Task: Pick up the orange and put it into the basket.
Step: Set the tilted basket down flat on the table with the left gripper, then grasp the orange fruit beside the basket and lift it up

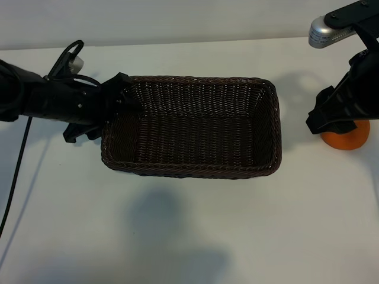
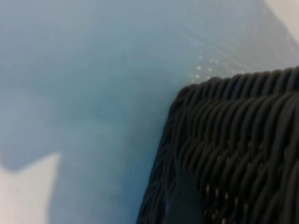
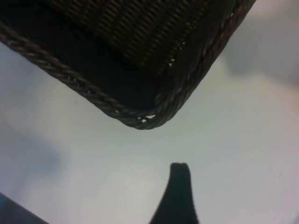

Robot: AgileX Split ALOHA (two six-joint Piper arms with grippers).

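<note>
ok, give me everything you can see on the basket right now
The basket is a rectangular, dark brown woven wicker tray with rounded corners, a braided rim and sloping sides. It sits upright on the white table, long side across the exterior view, and looks empty. The left gripper is at its left end, at the rim; whether it touches is unclear. The orange lies apart on the table to its right, under the right gripper.

The rectangular woven wicker basket (image 1: 269, 127) is dark brown with a braided rim; the small round fruit (image 1: 349, 137) is bright orange; the flat table (image 1: 177, 225) is white.
</note>
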